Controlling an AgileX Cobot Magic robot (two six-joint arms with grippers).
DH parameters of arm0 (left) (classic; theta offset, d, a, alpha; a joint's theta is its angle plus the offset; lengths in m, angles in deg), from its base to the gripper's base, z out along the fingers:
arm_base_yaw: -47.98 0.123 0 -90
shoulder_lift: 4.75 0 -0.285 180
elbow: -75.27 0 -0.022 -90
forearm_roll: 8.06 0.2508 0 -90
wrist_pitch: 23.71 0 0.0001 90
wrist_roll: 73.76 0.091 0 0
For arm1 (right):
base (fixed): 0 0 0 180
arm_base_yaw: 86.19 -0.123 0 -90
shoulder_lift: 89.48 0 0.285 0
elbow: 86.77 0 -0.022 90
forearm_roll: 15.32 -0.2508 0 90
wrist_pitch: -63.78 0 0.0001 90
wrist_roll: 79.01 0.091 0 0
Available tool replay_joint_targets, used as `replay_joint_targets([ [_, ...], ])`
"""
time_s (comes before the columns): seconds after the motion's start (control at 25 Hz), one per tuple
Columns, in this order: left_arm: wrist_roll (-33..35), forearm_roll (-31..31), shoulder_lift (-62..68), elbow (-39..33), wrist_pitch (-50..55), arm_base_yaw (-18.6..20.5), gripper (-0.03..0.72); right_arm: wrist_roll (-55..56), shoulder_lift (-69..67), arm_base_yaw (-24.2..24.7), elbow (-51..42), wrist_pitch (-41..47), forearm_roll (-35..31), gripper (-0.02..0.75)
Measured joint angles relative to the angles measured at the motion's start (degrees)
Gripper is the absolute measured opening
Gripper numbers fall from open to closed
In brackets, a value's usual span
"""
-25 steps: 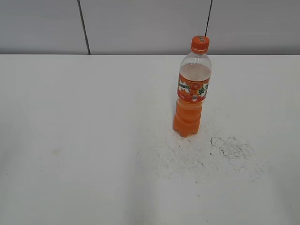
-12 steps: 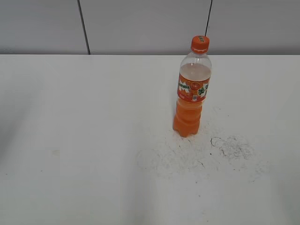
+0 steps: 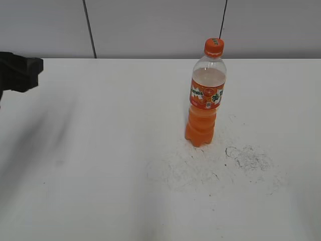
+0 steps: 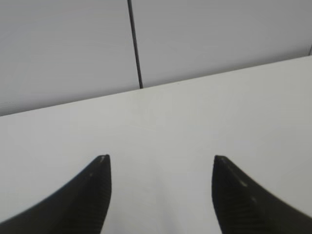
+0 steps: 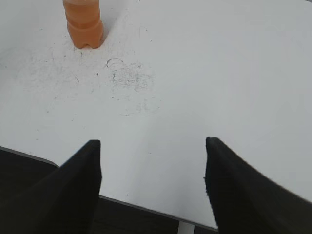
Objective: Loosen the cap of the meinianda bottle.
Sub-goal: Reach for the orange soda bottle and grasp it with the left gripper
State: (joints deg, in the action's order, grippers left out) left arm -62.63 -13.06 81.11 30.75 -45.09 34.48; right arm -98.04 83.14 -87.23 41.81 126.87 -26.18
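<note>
Right of centre on the white table point(image 3: 100, 150) stands the meinianda bottle point(image 3: 205, 100), upright, its cap point(image 3: 213, 47) on, beside grey scuff marks point(image 3: 248, 158). A pale panelled wall point(image 3: 150, 25) runs behind. At the frame's left edge the left gripper point(image 4: 158, 163) hangs spread, empty; the right gripper point(image 5: 151, 146) likewise gapes, well apart from the bottle.

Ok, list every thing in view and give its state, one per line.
bottle: upright on the table, partly full of orange drink
cap: on the bottle, untouched
left claw: open, empty, far from the bottle
right claw: open, empty
table: scuffed near the bottle
</note>
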Motion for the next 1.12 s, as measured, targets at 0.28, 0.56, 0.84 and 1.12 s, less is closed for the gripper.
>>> replay_joint_targets([
  [0.28,-7.6,12.6,11.0,0.0,-6.6,-2.4,0.498,0.0,0.0,0.0,0.0,0.0,0.0,0.493],
  [0.56,-27.3,38.6,24.2,4.2,-21.5,-2.6,0.498,0.0,0.0,0.0,0.0,0.0,0.0,0.493],
  [0.84,-45.0,66.4,35.7,18.1,-31.9,-2.6,0.498,0.0,0.0,0.0,0.0,0.0,0.0,0.493],
  [1.12,-48.9,71.8,40.9,22.4,-36.3,-2.7,0.498,0.0,0.0,0.0,0.0,0.0,0.0,0.493],
])
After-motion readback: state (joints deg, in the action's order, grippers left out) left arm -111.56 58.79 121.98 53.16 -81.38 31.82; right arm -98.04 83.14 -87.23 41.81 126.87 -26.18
